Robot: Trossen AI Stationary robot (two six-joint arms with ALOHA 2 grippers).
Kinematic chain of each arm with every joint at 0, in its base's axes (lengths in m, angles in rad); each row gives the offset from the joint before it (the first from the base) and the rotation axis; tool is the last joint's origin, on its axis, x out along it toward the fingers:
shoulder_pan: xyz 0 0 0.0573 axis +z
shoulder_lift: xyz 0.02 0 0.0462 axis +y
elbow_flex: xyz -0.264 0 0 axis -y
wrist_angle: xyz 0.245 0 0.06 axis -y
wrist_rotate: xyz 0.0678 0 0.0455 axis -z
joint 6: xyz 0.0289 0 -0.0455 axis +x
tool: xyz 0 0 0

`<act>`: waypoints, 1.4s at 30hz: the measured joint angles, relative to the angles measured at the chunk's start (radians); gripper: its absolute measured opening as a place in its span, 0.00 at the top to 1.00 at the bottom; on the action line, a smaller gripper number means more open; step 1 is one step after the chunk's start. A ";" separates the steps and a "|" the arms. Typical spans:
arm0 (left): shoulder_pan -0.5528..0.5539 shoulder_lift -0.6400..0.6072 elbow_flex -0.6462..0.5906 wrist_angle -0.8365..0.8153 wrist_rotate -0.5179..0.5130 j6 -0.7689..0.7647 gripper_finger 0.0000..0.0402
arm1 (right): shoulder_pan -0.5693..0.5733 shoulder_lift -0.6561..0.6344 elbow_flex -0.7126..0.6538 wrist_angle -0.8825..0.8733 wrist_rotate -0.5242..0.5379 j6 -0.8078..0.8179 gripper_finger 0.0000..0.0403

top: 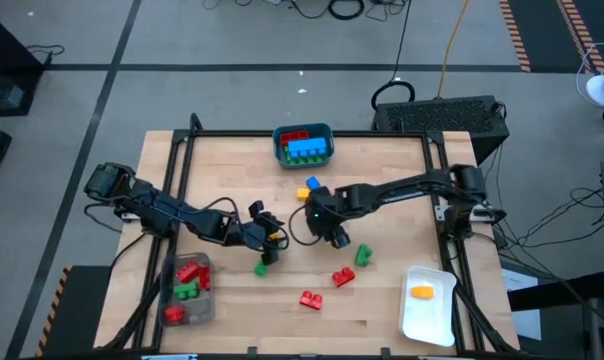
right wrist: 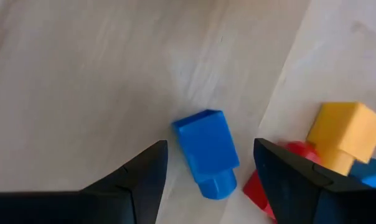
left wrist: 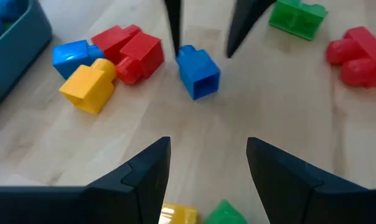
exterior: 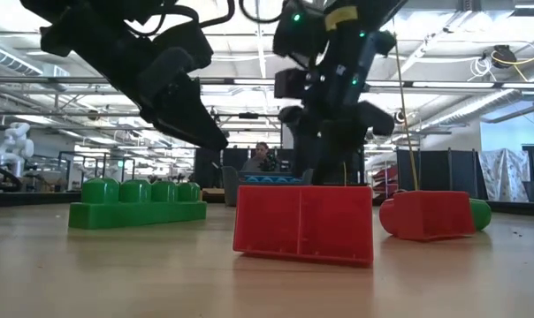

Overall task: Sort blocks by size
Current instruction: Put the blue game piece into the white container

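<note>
Mid-tabletop [top: 232,175], right hand [right wrist: 210,180] hangs wide over a lone blue block [right wrist: 206,152]; left hand [left wrist: 206,168] waits wide nearby. Next, likely: lower, close squarely.

Robotics lab, open hall with ceiling strip lights [exterior: 55,55], white robot [exterior: 13,141], floor cables [top: 347,10]

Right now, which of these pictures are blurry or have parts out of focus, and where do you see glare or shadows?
Low view: the red block up front looks soft, the ceiling lights glare, and both arms are dark silhouettes. Right wrist view: the small blue block is slightly blurred between the right pincer fingers. Left wrist view: the right pincer is soft-edged. High view: evenly lit, faint shadows under the arms.
</note>
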 joint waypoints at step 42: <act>-0.011 0.000 0.000 0.014 -0.024 0.053 0.47 | 0.023 -0.132 0.025 -0.368 -0.174 0.309 0.69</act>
